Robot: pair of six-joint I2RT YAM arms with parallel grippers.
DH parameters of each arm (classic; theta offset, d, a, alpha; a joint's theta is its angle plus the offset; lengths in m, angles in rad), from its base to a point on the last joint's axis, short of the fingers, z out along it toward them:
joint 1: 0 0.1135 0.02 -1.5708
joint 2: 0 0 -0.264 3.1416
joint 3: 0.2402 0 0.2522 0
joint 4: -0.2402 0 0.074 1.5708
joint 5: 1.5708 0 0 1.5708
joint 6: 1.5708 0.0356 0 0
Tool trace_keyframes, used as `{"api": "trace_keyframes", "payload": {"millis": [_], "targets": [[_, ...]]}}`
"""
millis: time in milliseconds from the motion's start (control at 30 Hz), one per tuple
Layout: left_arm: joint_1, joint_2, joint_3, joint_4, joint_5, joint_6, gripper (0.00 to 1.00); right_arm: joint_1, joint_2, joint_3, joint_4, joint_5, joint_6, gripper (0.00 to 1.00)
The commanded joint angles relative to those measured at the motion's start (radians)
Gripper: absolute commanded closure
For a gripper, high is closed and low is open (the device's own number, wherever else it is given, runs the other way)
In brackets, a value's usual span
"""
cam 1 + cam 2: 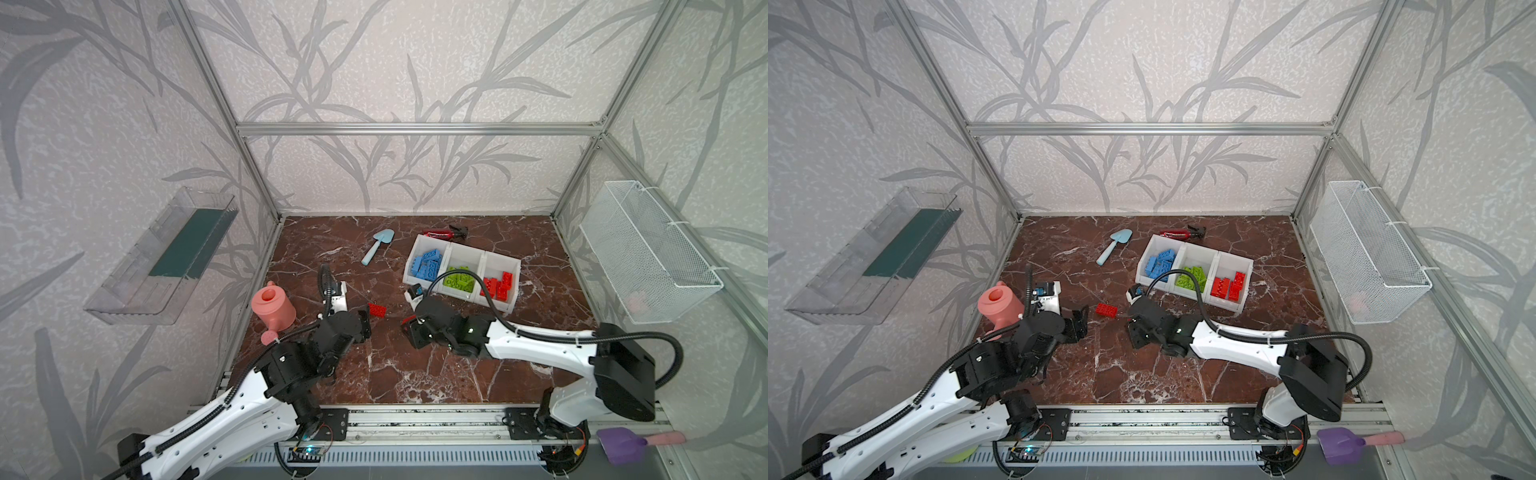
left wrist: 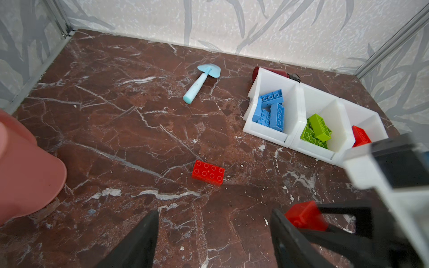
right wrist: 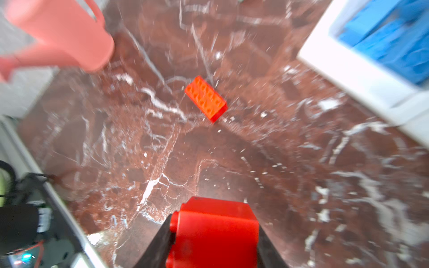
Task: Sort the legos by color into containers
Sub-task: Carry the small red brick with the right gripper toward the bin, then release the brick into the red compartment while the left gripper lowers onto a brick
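The right gripper [image 3: 213,246] is closed on a red brick [image 3: 209,215], with one black finger pressed on each side of it. This held brick is in front of the white bins [image 2: 264,133], near their blue end, and it does not touch them. It does not touch the table [image 1: 415,374].

The left gripper [image 2: 213,232] is open and holds nothing. It is well apart from the bins, on their blue side.

A loose red brick [image 1: 377,309] lies flat on the table with its bumps up. It is off past the blue end of the bins, between the two grippers.

The three bins sit joined in a row. One end bin holds the blue bricks [image 1: 426,264], the middle bin holds the green bricks [image 1: 459,282], and the other end bin holds the sorted red bricks [image 1: 498,284].

A light blue toy shovel [image 1: 376,245] lies beside the blue end of the bins. A red spray bottle [image 1: 444,232] lies just behind the bins. A pink watering can [image 1: 272,309] stands far from the bins, by the left gripper.
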State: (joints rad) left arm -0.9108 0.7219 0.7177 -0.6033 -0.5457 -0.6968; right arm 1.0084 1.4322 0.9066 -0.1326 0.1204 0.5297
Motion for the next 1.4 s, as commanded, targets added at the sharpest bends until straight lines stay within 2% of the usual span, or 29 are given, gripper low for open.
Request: {"api": "trace_keyframes", "payload": {"millis": [0,267,433,600,733,1167,1300,1367], "targets": [[0.008,0.053,-0.024,0.081,0.029,-0.049,0.25,-0.098,-0.121,-0.052,-0.075,-0.045,-0.019,0.65],[0.014,0.208,-0.042,0.187,0.111,-0.078,0.25,-0.389,-0.361,-0.091,-0.251,-0.103,-0.076,0.66],[0.015,0.246,-0.067,0.207,0.127,-0.092,0.25,-0.623,-0.381,-0.120,-0.268,-0.222,-0.078,0.66],[0.018,0.241,-0.100,0.219,0.126,-0.101,0.25,-0.767,-0.343,-0.134,-0.231,-0.262,-0.073,0.66],[0.021,0.254,-0.120,0.221,0.131,-0.113,0.25,-0.818,-0.270,-0.112,-0.194,-0.262,-0.075,0.66],[0.028,0.272,-0.172,0.225,0.145,-0.148,0.25,-0.879,-0.031,0.022,-0.138,-0.243,-0.079,0.66],[0.030,0.270,-0.181,0.221,0.147,-0.146,0.25,-0.909,0.028,0.046,-0.124,-0.254,-0.076,0.64],[0.032,0.267,-0.184,0.216,0.141,-0.144,0.25,-0.923,0.049,0.057,-0.119,-0.260,-0.075,0.59]]}}
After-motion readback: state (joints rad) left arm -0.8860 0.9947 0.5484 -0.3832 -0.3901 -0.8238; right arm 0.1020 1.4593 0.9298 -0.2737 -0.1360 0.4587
